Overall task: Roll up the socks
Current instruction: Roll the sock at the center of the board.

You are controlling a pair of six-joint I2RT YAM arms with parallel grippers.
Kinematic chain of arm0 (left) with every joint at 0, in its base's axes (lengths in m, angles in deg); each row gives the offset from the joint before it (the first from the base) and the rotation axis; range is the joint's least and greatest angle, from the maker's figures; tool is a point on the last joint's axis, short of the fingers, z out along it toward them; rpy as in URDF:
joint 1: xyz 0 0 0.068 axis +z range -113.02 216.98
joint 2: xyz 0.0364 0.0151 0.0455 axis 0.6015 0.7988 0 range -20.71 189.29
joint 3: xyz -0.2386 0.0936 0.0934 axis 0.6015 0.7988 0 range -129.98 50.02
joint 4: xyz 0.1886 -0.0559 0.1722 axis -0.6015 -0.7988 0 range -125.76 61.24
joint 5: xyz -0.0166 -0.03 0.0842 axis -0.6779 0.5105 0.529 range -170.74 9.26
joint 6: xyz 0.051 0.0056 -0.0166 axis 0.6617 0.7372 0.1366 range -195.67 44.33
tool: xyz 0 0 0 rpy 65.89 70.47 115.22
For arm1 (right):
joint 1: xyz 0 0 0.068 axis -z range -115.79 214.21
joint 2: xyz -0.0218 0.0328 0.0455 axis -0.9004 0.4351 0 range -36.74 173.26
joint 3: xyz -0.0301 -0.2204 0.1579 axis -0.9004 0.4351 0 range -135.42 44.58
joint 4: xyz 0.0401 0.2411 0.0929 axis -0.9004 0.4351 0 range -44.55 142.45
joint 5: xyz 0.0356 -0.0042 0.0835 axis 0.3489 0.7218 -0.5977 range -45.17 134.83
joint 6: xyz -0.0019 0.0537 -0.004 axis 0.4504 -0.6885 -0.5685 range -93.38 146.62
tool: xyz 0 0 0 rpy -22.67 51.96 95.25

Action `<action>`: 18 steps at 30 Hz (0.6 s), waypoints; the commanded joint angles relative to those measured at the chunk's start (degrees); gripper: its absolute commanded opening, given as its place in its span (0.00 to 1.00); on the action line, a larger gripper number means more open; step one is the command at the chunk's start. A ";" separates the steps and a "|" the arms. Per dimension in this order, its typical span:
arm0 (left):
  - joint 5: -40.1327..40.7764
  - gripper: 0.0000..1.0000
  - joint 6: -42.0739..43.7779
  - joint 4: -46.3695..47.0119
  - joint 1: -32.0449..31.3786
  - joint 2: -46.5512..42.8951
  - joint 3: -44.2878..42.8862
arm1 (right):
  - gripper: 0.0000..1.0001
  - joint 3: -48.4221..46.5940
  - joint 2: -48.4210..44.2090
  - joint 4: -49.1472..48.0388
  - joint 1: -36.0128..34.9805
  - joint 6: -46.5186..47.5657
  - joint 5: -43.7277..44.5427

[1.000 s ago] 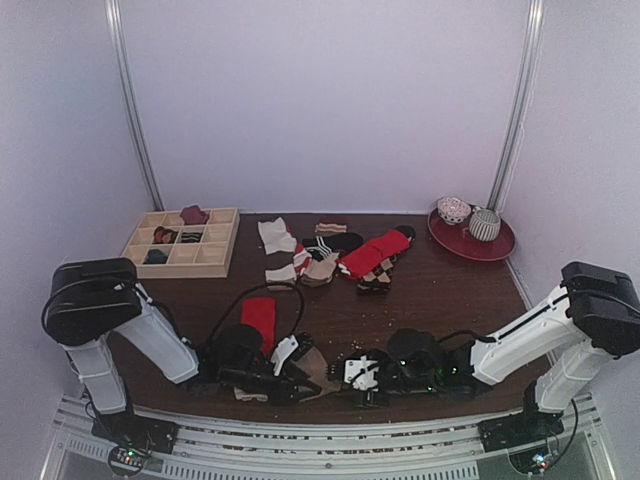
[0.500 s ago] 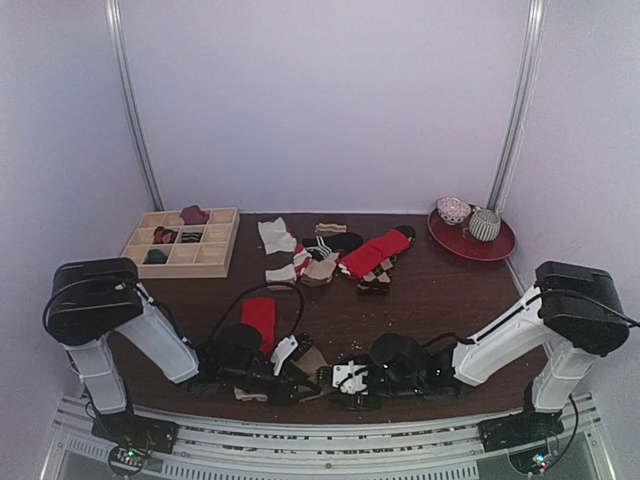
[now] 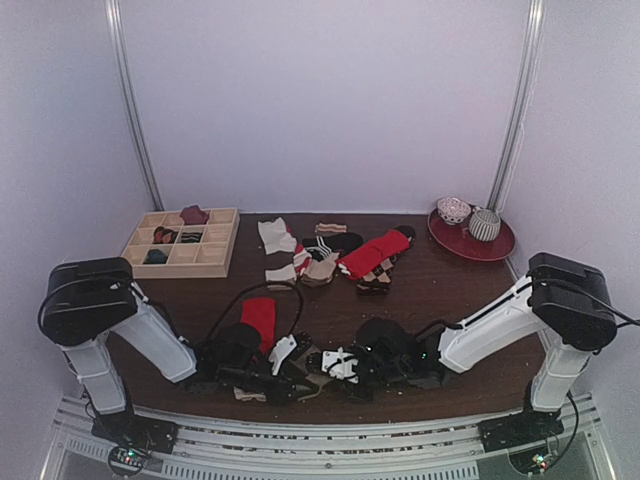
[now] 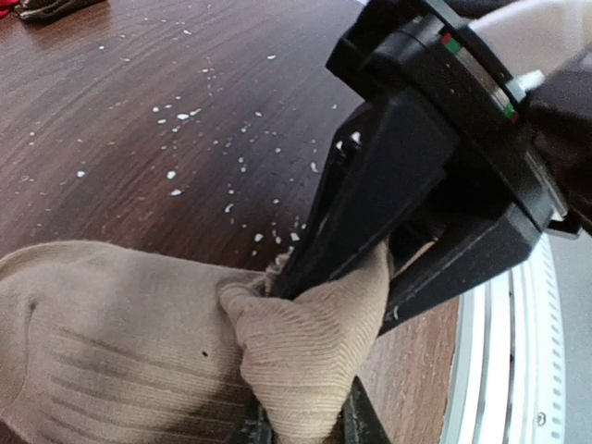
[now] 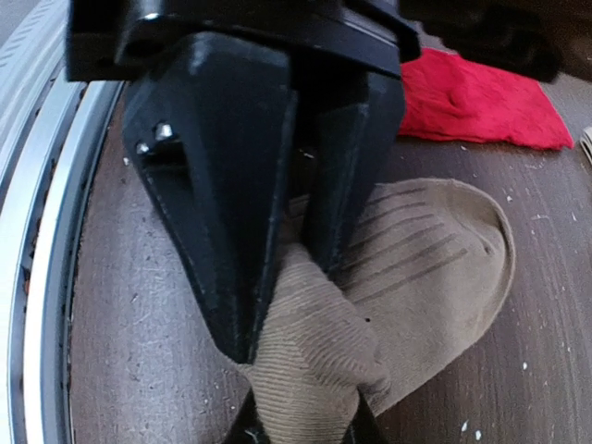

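The tan sock [image 4: 111, 342] lies flat on the dark wooden table near its front edge, and its ribbed end [image 4: 310, 356] is bunched up off the surface. My left gripper [image 4: 305, 427] is shut on that ribbed end from above. My right gripper [image 5: 305, 427] is shut on the same bunched end [image 5: 314, 356], facing the left one nose to nose. From above, the left gripper [image 3: 297, 362] and right gripper [image 3: 330, 363] meet at the front centre. The red sock [image 3: 260, 318] lies flat just behind the left gripper, with its red fabric [image 5: 481, 97] beyond the tan sock.
A wooden compartment tray [image 3: 205, 262] holding rolled socks stands at the back left. A heap of other socks [image 3: 335, 252] lies at the back centre. At the back right, a red plate [image 3: 495, 247] carries two bowls. The metal rail [image 3: 300, 432] runs along the front edge.
My right arm has moved left until its gripper meets the left one, and its jaws have shut on the tan sock's bunched end. The left gripper keeps its hold.
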 commanded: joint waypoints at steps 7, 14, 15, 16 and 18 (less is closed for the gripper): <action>15.17 0.37 9.50 -29.35 -0.80 -15.32 -0.53 | 0.08 -9.14 4.14 29.16 0.29 -10.79 -7.52; 18.54 0.46 10.50 -33.81 -2.45 -33.36 2.83 | 0.08 -18.85 9.26 46.71 1.38 -13.82 -12.64; 18.54 0.47 10.50 -33.36 -2.64 -35.01 3.87 | 0.09 -20.25 10.37 48.88 1.67 -14.18 -13.56; 18.49 0.47 10.45 -32.55 -2.68 -36.16 4.86 | 0.09 -21.49 11.28 50.45 2.01 -14.79 -14.14; 17.71 0.47 9.96 -30.52 -2.90 -37.24 6.60 | 0.09 -23.83 12.95 53.32 2.56 -15.65 -15.06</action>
